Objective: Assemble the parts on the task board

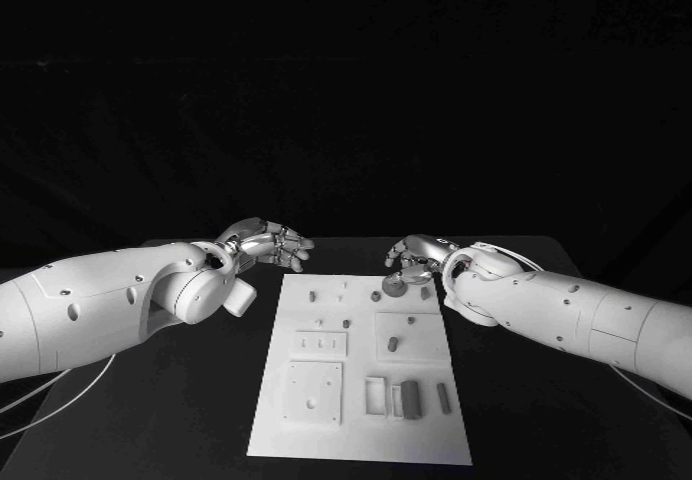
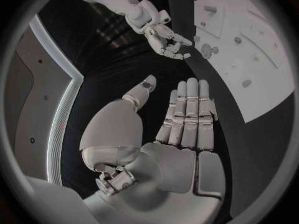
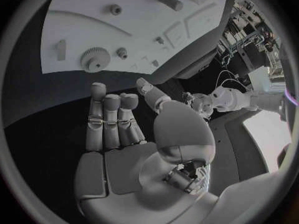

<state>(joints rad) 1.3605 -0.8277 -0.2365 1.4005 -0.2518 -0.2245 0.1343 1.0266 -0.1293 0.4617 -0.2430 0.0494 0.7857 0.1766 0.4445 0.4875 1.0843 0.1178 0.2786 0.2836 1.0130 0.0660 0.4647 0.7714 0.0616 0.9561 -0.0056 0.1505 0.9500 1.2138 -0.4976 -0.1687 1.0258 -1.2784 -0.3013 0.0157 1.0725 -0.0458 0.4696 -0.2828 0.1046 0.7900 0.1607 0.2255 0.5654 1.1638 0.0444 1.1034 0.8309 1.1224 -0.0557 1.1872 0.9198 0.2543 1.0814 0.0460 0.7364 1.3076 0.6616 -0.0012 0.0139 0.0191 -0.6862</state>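
Observation:
The white task board (image 1: 361,440) lies in the middle of the black table. Grey parts lie on it: a flat gear (image 1: 392,288) near its far edge, a short peg (image 1: 394,344) mid-board, and two longer pins (image 1: 410,396) beside the open trays near the front right. My right hand (image 1: 418,258) hovers at the board's far right corner, fingers apart and holding nothing; the right wrist view shows the gear (image 3: 94,59) just beyond its fingertips (image 3: 112,102). My left hand (image 1: 267,243) is open, off the board's far left corner; its palm (image 2: 181,134) is bare.
Small studs (image 1: 346,324) and square raised plates (image 1: 315,392) dot the board. In the left wrist view the right hand (image 2: 167,39) hangs beside the gear (image 2: 207,49) at the board's edge (image 2: 261,84). Black table surrounds the board on both sides.

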